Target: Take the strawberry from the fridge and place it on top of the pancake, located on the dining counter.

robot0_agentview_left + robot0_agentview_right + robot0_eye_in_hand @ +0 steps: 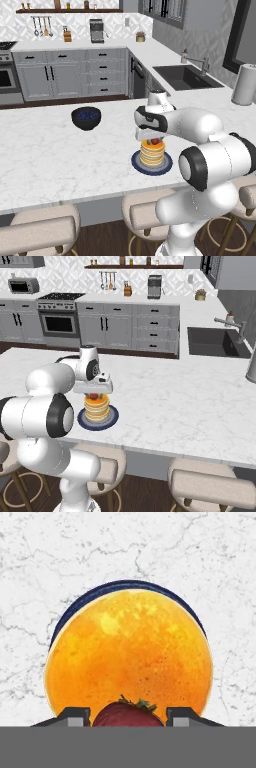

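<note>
The pancake (152,154) (97,408) is a short golden stack on a dark blue plate (165,167) (112,418) near the front edge of the white marble dining counter (50,155) (175,406). My gripper (154,140) (93,395) (128,718) points straight down just above the stack. The small red strawberry (155,141) (93,396) (128,714) sits on the top pancake (127,652) between my fingertips (75,717), with a thin gap on each side. The jaws stand slightly open around it. The fridge is out of view.
A black bowl of blue berries (86,118) stands on the counter to the far left of the plate. Beige stools (45,230) (215,481) line the near edge. A sink (187,77) (215,342) and a paper towel roll (245,85) are at the right.
</note>
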Robot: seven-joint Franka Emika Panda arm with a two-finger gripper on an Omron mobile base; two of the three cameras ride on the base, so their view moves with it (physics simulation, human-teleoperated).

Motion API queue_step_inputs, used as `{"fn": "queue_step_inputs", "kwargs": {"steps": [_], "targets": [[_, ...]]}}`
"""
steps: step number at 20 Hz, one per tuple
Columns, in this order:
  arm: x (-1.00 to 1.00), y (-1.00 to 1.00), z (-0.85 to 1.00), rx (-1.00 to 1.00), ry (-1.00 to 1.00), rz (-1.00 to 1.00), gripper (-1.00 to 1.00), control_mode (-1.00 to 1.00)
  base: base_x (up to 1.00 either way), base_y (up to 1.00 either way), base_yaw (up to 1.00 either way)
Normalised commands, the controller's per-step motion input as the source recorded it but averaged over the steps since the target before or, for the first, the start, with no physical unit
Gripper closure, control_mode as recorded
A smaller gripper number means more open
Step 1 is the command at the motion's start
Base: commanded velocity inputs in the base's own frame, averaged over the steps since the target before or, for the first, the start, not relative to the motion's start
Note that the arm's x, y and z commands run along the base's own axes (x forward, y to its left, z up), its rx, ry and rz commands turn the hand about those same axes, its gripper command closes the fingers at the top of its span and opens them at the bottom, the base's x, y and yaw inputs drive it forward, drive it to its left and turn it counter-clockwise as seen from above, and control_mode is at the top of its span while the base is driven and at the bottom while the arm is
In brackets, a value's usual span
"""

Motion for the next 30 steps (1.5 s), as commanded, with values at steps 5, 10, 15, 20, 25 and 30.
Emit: {"fn": "queue_step_inputs", "kwargs": {"steps": [5, 10, 15, 20, 25, 30], "targets": [[0.0, 0.0, 0.0, 0.0, 0.0, 0.0, -1.0, -1.0, 0.0, 0.0, 0.0], [0.0, 0.0, 0.04, -0.01, 0.0, 0.0, -1.0, -1.0, 0.0, 0.0, 0.0], [-0.03, -0.01, 0.68, 0.0, -0.01, 0.0, -1.0, -1.0, 0.0, 0.0, 0.0], [-0.43, 0.06, 0.98, 0.0, -0.07, 0.0, -1.0, -1.0, 0.0, 0.0, 0.0], [-0.96, 0.37, 0.71, 0.0, -0.14, 0.0, -1.0, -1.0, 0.0, 0.0, 0.0], [-1.0, 0.6, 0.03, 0.0, -0.13, 0.0, -1.0, -1.0, 0.0, 0.0, 0.0]]}}
